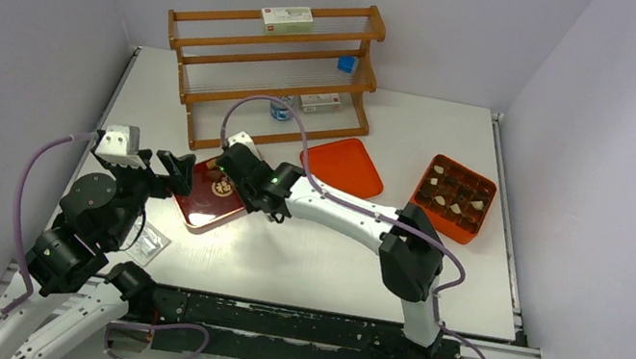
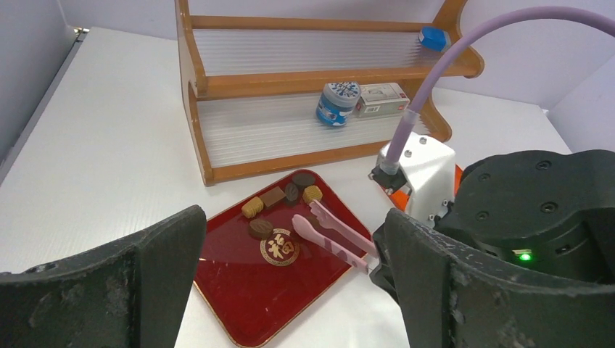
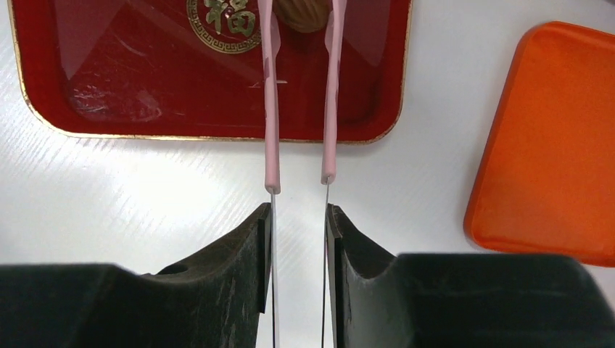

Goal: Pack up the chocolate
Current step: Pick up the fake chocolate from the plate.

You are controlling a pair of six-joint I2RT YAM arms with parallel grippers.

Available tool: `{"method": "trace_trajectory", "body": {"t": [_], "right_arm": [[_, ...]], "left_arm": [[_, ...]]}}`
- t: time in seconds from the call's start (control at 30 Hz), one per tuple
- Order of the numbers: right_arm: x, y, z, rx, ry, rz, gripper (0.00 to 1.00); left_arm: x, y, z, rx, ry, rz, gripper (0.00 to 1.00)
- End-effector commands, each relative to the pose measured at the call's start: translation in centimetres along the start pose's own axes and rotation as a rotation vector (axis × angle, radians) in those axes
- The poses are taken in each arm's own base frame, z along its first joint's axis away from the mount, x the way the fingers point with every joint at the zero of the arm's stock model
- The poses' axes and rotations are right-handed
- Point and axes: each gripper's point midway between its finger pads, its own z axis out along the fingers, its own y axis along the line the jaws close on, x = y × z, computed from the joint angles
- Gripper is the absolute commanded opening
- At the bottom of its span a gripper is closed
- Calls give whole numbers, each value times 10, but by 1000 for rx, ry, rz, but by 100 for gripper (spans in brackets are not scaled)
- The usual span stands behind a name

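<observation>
While you hold the tongs over the tray, take stock from the big things down. The worktop carries a wooden rack at 12 o'clock. An orange compartment box sits at 3 o'clock with several cells already filled, and its orange lid lies loose near the centre. The dark red tray is at 9 o'clock.

Your left gripper hangs at the tray's 9 o'clock edge, jaws wide apart, holding nothing. Your right gripper is clamped on the handle end of the pink tongs. Their two arms stand apart and reach out over the tray.

The chocolate left to pack sits in a small cluster at the tray's far end in the left wrist view. One ribbed brown piece lies between the tong arms. The frame edge cuts off the tips, so you cannot tell whether they touch it.

By my judgement you are at the pick-up step. The next move calls for a gentle squeeze to close the tongs on that piece. Then lift it clear of the tray's rim and carry it toward 3 o'clock, past the lid, to an empty cell. Squeeze too hard and the piece may flick away.
</observation>
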Motion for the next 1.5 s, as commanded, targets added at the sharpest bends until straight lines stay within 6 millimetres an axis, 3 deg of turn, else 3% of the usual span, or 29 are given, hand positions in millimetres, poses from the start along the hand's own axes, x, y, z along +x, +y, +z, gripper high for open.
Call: {"method": "trace_trajectory", "body": {"t": [0.0, 0.27, 0.37, 0.9, 1.23, 1.47], "right_arm": [[-12, -8, -25, 1, -48, 46, 33], [-8, -35, -52, 63, -40, 138, 33], [-10, -35, -55, 37, -59, 125, 33], [-20, 4, -16, -19, 6, 139, 37], [-18, 4, 4, 20, 14, 83, 41], [-24, 15, 11, -27, 2, 45, 43]], "left_arm": [[-10, 2, 0, -9, -41, -10, 98], [-5, -3, 4, 8, -13, 6, 98], [-5, -4, 4, 8, -8, 10, 98], [-20, 10, -10, -35, -88, -38, 98], [-19, 8, -9, -26, -83, -31, 98], [-19, 9, -9, -29, -82, -30, 98]]}}
